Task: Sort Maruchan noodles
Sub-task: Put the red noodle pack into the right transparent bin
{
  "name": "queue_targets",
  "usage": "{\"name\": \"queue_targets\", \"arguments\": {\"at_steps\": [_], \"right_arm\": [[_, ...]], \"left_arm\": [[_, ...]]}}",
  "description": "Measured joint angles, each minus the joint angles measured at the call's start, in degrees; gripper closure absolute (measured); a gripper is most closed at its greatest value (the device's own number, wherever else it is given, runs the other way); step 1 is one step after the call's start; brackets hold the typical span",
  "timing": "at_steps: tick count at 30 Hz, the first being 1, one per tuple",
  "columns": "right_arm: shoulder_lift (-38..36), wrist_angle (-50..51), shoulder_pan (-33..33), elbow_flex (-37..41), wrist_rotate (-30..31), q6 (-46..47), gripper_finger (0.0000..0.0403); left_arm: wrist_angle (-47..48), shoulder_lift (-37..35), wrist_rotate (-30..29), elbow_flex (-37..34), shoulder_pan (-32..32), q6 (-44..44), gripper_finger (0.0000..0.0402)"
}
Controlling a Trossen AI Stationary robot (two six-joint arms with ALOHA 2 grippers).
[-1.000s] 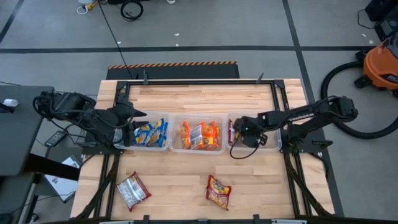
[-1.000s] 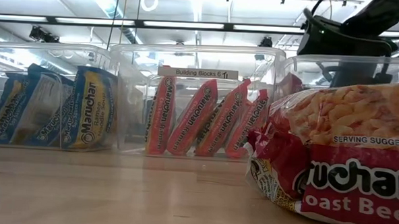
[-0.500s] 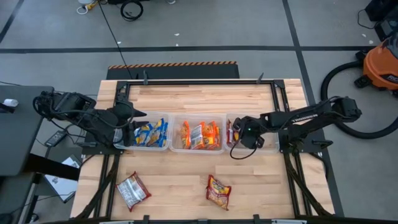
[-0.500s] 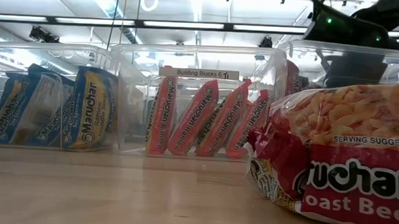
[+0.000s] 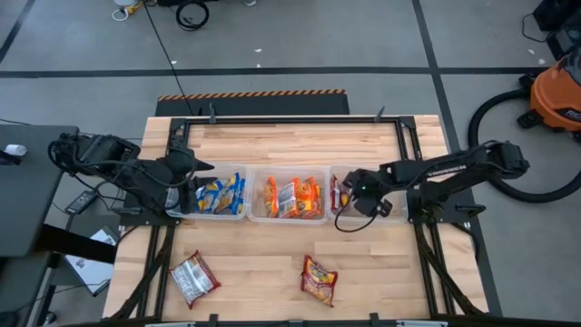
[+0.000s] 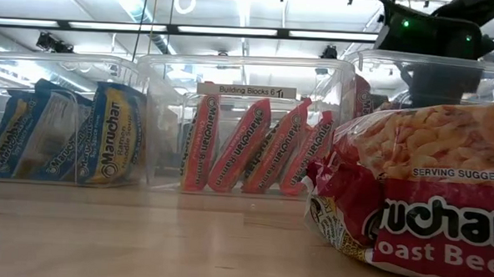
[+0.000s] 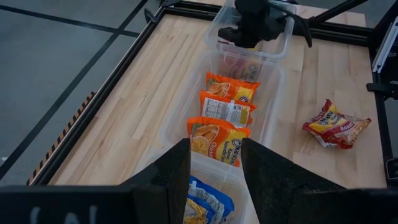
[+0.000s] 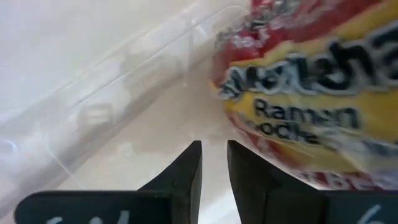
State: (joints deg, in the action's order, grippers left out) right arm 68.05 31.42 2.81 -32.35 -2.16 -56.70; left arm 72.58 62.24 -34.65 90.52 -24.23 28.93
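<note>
Three clear bins stand in a row across the table. The left bin holds blue packets (image 5: 222, 193), the middle one orange packets (image 5: 292, 197), the right one red packets (image 5: 337, 193). Two more red packets lie flat on the table near its near edge (image 5: 193, 277) (image 5: 319, 279). My right gripper (image 5: 356, 196) (image 8: 213, 155) points down into the right bin. Its fingers are a narrow gap apart with nothing between them, and a red packet (image 8: 311, 93) stands just beside them. My left gripper (image 5: 198, 173) (image 7: 216, 168) waits open at the left bin's outer end.
The bins' clear walls (image 8: 124, 81) close in around my right gripper. A black frame (image 5: 290, 119) runs along the table's edges. Bare wood lies between the bins and the two loose packets, and beyond the bins toward the far edge.
My right gripper has risen a little over the right bin; in the low view its dark body now stands higher than a second ago. The right bin and its packets have shifted and also stand higher there; the other packets and bins have kept their places.
</note>
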Motion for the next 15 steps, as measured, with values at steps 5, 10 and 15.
{"name": "queue_targets", "arguments": {"at_steps": [5,10,15], "right_arm": [[-0.5,2.2,0.0,-1.6,3.2,-0.4,0.031],[-0.4,1.2,0.0,-2.1,-2.1,0.0,0.0308],[2.2,-2.6,0.1,-1.5,-4.9,3.1,0.0309]], "left_arm": [[0.0,0.0,0.0,0.0,0.0,0.0,0.0253],[0.0,0.0,0.0,0.0,0.0,0.0,0.0253],[0.0,0.0,0.0,0.0,0.0,0.0,0.0253]]}}
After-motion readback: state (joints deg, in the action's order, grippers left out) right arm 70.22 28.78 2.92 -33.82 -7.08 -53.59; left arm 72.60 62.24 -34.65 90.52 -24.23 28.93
